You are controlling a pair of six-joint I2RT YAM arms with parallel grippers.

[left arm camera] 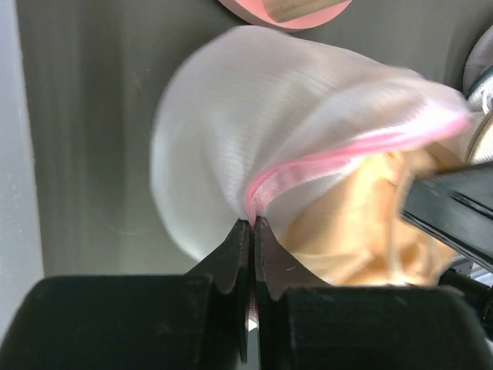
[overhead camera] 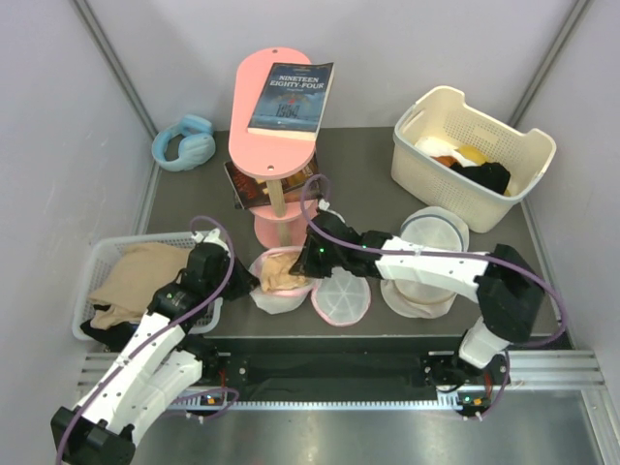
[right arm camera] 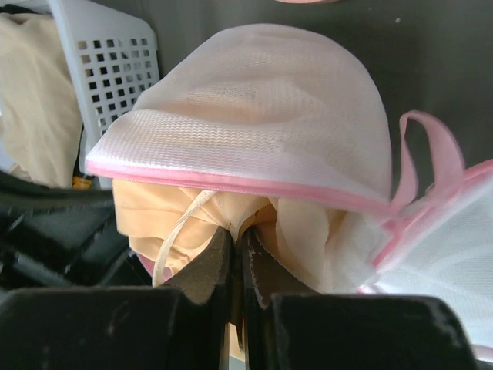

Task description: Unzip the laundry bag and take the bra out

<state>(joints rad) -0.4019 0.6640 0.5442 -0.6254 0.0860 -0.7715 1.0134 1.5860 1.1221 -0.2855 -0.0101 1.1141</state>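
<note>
The left arm [overhead camera: 145,358] starts at the bottom left and leans up and to the right, toward the middle. Its wrist is raised, well above the table. The left gripper [left arm camera: 253,223] is pressed tight together, and its two black fingers [left arm camera: 231,258] pinch the pink edge of the bag [left arm camera: 231,131].

The right arm [overhead camera: 436,266] rises from the bottom right, bends at the elbow, and reaches far to the left. The right gripper [right arm camera: 237,235] is squeezed tight too, with a bit of the bra [right arm camera: 154,212] caught between its tips.

The two grippers sit near each other, tips pointing toward one another.
</note>
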